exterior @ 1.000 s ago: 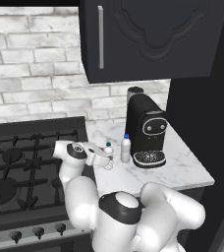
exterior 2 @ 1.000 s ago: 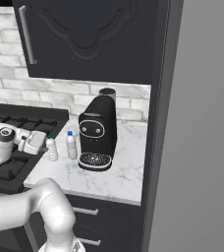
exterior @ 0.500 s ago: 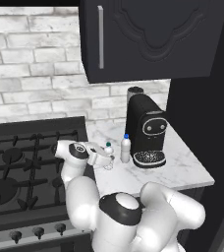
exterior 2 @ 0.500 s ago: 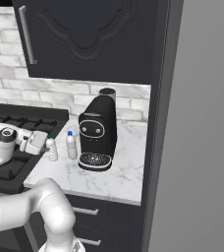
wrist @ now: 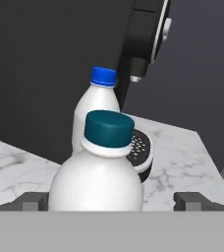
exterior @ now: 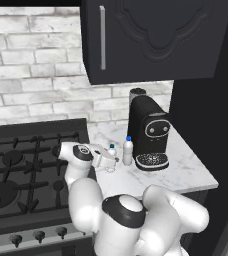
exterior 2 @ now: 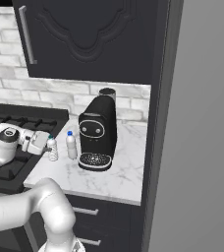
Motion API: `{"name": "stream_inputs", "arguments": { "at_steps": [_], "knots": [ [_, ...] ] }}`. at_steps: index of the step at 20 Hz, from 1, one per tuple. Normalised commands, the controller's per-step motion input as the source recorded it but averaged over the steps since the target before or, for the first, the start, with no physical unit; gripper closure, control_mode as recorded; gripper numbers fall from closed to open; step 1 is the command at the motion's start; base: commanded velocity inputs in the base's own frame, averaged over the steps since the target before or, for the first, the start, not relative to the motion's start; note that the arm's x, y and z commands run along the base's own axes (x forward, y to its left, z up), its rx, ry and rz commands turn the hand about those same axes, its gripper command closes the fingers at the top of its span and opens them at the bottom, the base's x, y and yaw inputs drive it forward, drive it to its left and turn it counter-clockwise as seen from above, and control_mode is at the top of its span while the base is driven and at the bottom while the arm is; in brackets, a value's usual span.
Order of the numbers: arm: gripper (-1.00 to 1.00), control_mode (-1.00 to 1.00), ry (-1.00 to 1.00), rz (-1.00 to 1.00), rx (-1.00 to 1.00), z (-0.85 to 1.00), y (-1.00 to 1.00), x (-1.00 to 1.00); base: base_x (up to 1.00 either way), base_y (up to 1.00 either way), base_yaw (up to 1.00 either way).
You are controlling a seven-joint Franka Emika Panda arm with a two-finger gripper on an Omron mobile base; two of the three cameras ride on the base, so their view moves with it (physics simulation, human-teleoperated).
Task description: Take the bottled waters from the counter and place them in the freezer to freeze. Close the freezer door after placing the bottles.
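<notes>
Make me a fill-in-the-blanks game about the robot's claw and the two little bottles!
1. The open claw has the white plastic bottle with the ____ cap between its fingers.
2. The other plastic bottle wears a ____ cap.
3. Both bottles stand on the white marble ____.
4. Beside them sits a ____ coffee machine.

Missing words: dark teal; blue; counter; black

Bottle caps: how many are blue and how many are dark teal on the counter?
Blue cap: 1
Dark teal cap: 1
Total: 2 caps, one on each bottle.
</notes>
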Motion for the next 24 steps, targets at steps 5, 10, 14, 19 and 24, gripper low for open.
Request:
{"name": "stream_inputs", "arguments": {
  "at_steps": [5, 10, 14, 19, 24],
  "knots": [
    [1.0, -1.0, 0.0, 0.0, 0.0, 0.0, 0.0, 0.0, 0.0, 0.0, 0.0],
    [1.0, -1.0, 0.0, 0.0, 0.0, 0.0, 0.0, 0.0, 0.0, 0.0, 0.0],
    [1.0, -1.0, 0.0, 0.0, 0.0, 0.0, 0.0, 0.0, 0.0, 0.0, 0.0],
    [1.0, -1.0, 0.08, 0.0, 0.0, 0.27, -0.01, -0.03, 0.0, 0.0, 0.0],
    [1.0, -1.0, 0.09, 0.0, -0.01, 0.63, -0.27, -0.56, 0.0, 0.0, 0.0]
  ]
}}
